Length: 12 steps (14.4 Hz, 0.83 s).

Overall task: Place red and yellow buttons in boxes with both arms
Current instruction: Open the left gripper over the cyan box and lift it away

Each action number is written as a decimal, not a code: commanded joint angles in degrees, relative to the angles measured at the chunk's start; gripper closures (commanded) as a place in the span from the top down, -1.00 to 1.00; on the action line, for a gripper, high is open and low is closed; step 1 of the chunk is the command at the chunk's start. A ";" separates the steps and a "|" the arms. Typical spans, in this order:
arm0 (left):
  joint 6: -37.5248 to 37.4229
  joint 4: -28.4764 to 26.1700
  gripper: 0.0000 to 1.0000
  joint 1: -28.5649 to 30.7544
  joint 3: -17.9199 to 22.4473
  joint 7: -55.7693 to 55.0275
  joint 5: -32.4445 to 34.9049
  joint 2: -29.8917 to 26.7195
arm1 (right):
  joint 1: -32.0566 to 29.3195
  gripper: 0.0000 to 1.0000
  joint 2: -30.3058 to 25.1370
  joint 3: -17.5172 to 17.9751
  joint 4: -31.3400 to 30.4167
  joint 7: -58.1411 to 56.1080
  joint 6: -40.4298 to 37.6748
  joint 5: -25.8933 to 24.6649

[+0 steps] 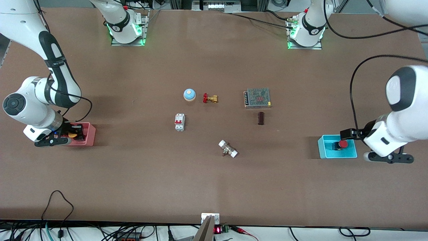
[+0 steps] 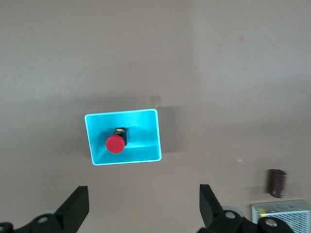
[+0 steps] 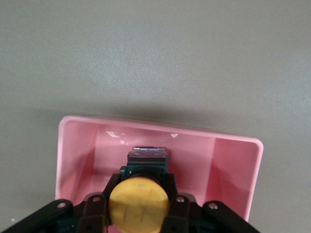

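The yellow button [image 1: 71, 135] sits between the fingers of my right gripper [image 1: 74, 132], low inside the pink box [image 1: 90, 134] at the right arm's end of the table. In the right wrist view the fingers [image 3: 96, 206] press both sides of the yellow cap [image 3: 139, 203] over the pink box's floor [image 3: 160, 127]. The red button [image 1: 342, 144] lies in the cyan box [image 1: 326, 151] at the left arm's end. My left gripper [image 1: 347, 134] is open and empty, raised beside that box. The left wrist view shows the cyan box [image 2: 146, 128] with the red button [image 2: 115, 143] inside.
Mid-table stand a blue dome bell [image 1: 189, 94], a brass valve with a red handle [image 1: 210, 98], a grey mesh-topped unit [image 1: 257, 97], a dark brown block [image 1: 261, 118], a white breaker [image 1: 180, 122] and a white-ended metal fitting [image 1: 228, 149].
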 commanded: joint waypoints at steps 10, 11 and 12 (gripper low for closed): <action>-0.11 -25.44 1.00 0.04 -0.41 1.36 0.75 -28.00 | -0.69 1.00 0.25 0.25 0.13 -0.99 0.82 1.03; -3.72 -24.30 1.00 -0.31 -0.59 1.10 0.75 -27.75 | -0.69 1.00 0.25 0.33 0.13 -0.99 0.82 1.03; -3.84 -24.20 1.00 -0.40 -1.02 1.19 0.66 -27.05 | -0.78 1.00 0.16 0.25 0.13 -1.08 0.82 0.94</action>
